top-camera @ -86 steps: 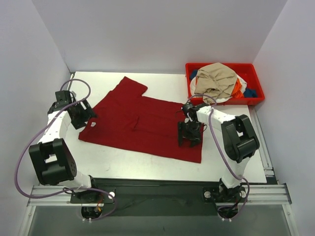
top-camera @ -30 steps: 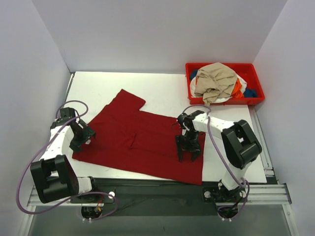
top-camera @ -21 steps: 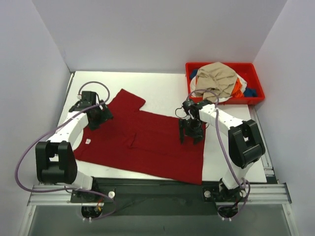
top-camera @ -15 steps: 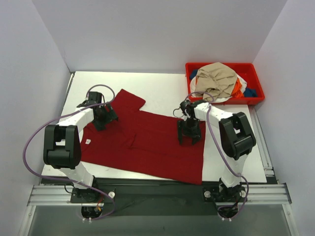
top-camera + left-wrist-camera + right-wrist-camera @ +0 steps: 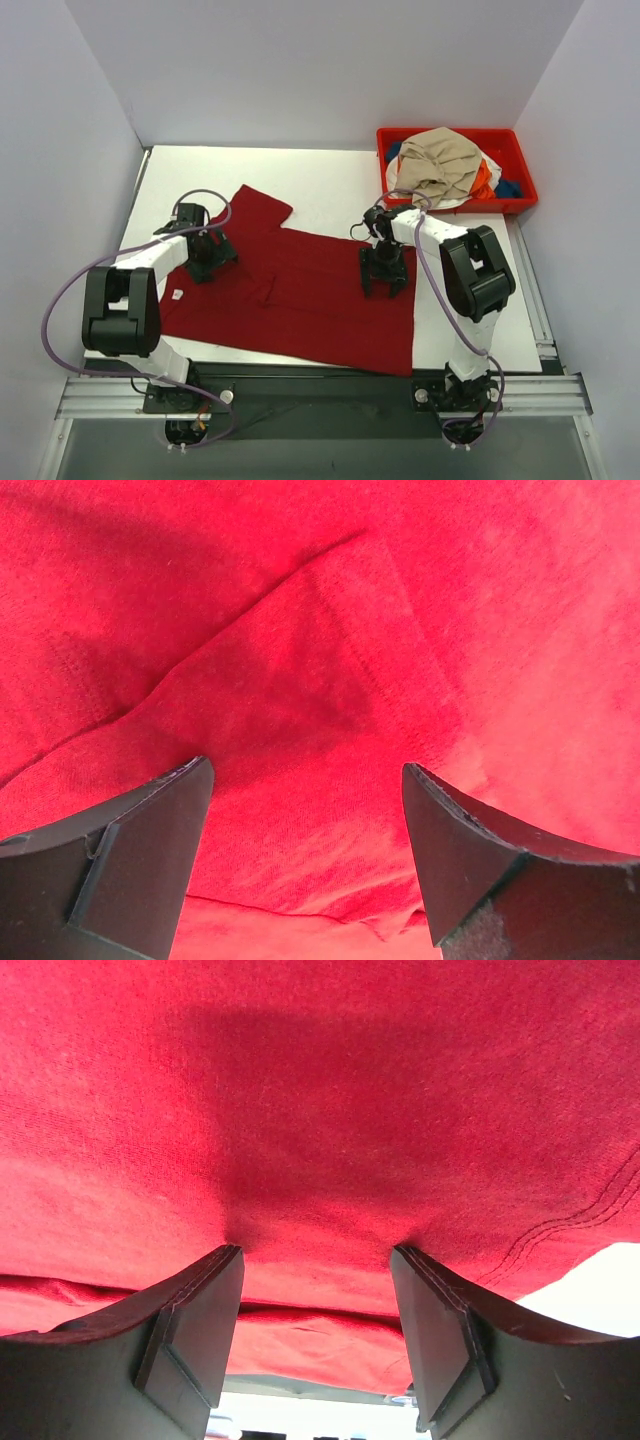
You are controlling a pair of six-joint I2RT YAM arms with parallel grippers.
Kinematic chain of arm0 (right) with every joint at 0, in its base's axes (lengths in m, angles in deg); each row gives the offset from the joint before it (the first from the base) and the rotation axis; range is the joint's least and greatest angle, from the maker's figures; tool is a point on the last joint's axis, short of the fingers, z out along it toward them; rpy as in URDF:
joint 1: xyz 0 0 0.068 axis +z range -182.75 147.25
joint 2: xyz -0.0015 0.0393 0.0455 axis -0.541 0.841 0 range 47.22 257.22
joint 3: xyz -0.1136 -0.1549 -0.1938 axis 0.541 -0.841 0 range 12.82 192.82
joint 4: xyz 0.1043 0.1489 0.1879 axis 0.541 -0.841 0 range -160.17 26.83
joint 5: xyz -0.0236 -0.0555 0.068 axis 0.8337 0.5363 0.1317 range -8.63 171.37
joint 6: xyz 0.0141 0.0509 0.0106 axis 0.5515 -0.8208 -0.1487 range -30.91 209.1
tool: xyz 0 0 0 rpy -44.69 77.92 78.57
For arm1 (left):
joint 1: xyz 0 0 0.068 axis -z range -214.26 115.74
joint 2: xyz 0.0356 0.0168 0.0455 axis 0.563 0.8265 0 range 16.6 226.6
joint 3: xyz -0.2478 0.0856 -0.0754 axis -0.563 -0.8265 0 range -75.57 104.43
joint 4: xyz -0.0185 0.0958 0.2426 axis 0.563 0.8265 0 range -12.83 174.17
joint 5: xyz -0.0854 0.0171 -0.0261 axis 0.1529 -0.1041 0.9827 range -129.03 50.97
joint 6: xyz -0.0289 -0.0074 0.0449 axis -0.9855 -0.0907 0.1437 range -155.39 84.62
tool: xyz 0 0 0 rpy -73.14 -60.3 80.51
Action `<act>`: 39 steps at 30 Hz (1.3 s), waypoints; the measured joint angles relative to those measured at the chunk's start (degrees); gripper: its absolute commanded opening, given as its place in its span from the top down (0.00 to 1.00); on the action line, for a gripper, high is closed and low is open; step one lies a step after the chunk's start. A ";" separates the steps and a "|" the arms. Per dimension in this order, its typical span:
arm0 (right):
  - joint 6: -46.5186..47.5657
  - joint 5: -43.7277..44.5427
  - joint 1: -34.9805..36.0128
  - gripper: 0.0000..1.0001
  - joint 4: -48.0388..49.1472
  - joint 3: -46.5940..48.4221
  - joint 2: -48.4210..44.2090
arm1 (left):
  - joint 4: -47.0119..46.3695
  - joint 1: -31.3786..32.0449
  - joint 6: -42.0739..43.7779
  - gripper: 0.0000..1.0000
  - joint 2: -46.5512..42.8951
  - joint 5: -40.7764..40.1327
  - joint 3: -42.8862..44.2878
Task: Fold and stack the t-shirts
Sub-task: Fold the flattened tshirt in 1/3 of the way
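The dark red t-shirt (image 5: 300, 290) is spread flat on the counter (image 5: 330, 180), to the left of the red bin (image 5: 500, 133) and nearer the arm bases than it. Its long axis runs away from the bin: the hem end lies on the bin's side, and the collar end, marked by the small white label (image 5: 177, 294), lies farthest from the bin. One sleeve is seen pointing toward the back wall at the end far from the bin.

The right gripper (image 5: 385, 280) is set down on the cloth at the end nearer the bin, close to the hem edge; its jaws are parted and nothing is pinched between them. The left gripper (image 5: 208, 258) is placed over the shoulder and sleeve region at the end far from the bin, its jaws spread wide above flat cloth, with nothing grasped.

The two ends of the long axis are thus covered by one arm each. A lengthwise fold would probably be begun from these two ends.

The remaining t-shirts, a tan one (image 5: 435, 160) uppermost, are heaped inside the bin.
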 measured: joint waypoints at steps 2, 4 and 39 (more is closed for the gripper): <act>0.09 0.02 0.02 0.39 0.00 -0.02 0.00 | 0.52 0.00 0.00 0.12 -1.66 -0.50 -1.62; 0.22 0.04 0.11 0.39 0.02 -0.07 0.00 | 0.98 -0.04 -0.02 0.12 -3.10 -0.85 -2.99; 0.50 0.44 3.78 0.39 0.79 -2.97 -2.23 | 7.74 -2.29 -0.02 0.11 -23.32 -4.26 -18.25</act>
